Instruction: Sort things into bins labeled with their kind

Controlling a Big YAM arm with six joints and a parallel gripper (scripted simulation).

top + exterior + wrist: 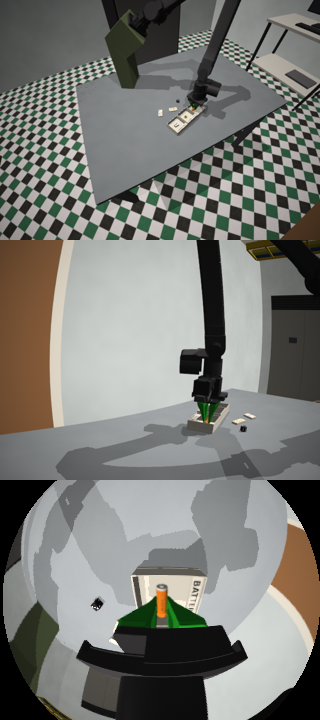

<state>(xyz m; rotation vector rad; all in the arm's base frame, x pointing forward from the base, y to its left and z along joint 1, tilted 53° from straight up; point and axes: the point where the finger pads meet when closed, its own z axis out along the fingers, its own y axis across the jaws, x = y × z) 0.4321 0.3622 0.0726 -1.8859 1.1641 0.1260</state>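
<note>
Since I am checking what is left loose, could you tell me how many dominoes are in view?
2: one domino lies farthest from the bins, the other domino between it and them; none seems hidden.
</note>
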